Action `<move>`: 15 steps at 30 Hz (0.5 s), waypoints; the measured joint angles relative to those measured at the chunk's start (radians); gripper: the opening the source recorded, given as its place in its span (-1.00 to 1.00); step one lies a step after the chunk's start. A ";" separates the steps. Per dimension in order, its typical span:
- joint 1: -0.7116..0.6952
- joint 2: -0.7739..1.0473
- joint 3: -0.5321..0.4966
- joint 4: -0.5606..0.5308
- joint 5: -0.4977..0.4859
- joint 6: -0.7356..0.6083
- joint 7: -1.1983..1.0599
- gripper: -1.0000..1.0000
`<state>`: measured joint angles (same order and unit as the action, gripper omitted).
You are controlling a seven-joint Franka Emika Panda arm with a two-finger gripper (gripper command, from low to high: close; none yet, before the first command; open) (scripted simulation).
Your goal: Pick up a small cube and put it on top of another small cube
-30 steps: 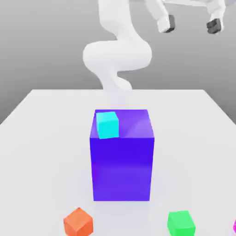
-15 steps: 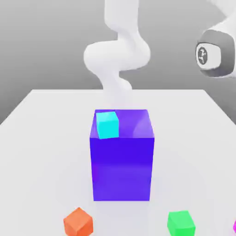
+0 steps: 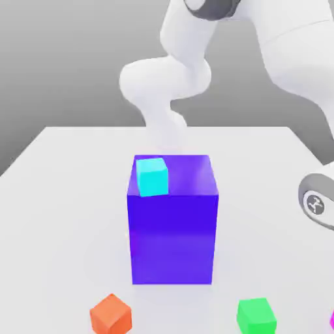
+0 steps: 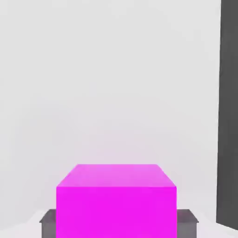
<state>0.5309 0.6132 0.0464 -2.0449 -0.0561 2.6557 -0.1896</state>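
Note:
The small magenta-pink cube [image 4: 116, 204] rests on the white table. It lies between my gripper [image 4: 117, 222], whose two grey fingertips [image 4: 47, 221] stand one on each side of it, open. In the exterior view a sliver of the pink cube [image 3: 332, 319] shows at the right edge near the front. My arm's wrist [image 3: 317, 203] hangs low above that corner. Other small cubes are the green cube [image 3: 256, 315] and the orange cube [image 3: 111, 314] along the table's front, and a cyan cube [image 3: 152, 176].
A tall blue-violet block [image 3: 173, 222] stands mid-table with the cyan cube on its top, toward the exterior view's left. The arm's white links [image 3: 287, 52] arch over the table's right side. A dark band [image 4: 228, 111] marks the backdrop beyond the table edge.
The arm has swung from high at the back down to the front right corner, bringing the hand low around the pink cube. No cube has moved.

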 joint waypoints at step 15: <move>-0.159 -0.380 -0.090 -0.311 0.073 -0.068 -0.083 -1.00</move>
<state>0.3722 0.2332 -0.0433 -2.3556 0.0171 2.5878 -0.2729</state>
